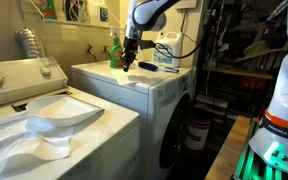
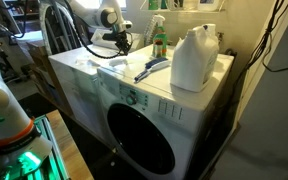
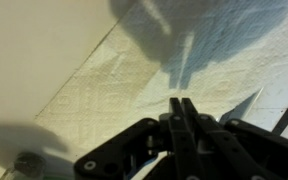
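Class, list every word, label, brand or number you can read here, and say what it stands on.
No text is readable.
white jug: nothing legible.
green bottle: label too small.
control panel: markings blurred.
paper towel: embossed pattern only, no print.

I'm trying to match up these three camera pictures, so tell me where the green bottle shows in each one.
In an exterior view: green bottle at the back of the machine top, just left of the gripper.
In an exterior view: green bottle right of the gripper, left of the white jug.
Wrist view: partly in it, at the bottom left edge; only paper towel below the gripper.
Shared landmark: the gripper, in all three.
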Available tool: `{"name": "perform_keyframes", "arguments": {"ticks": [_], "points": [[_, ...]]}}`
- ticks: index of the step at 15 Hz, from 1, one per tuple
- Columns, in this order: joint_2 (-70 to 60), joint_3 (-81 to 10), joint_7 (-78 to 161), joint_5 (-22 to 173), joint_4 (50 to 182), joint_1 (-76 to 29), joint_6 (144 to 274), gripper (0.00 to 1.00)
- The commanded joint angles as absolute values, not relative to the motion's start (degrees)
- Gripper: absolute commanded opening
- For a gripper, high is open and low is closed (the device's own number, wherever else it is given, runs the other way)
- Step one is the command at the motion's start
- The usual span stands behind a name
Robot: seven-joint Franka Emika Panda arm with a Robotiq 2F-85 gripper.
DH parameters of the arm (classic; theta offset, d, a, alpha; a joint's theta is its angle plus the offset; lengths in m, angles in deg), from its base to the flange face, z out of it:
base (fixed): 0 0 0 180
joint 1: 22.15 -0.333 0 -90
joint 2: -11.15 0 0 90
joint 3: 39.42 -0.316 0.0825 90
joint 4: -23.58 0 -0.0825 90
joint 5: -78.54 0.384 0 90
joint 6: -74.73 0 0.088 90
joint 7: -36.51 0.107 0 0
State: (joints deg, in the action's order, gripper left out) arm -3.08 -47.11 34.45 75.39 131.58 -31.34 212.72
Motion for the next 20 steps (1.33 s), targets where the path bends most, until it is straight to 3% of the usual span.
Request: {"name": "perform_keyframes", "arguments": {"ticks": [1, 9, 20], "points": [[-3.4, -46.4, 36.0, 73.1, 129.9, -31.9, 208.3, 0.4], [-2.2, -46.5, 34.4, 72.1, 125.7, -31.2, 195.5, 0.99], [-8.7, -45.4, 40.3, 71.1, 123.5, -32.0, 196.3, 1.0]]}}
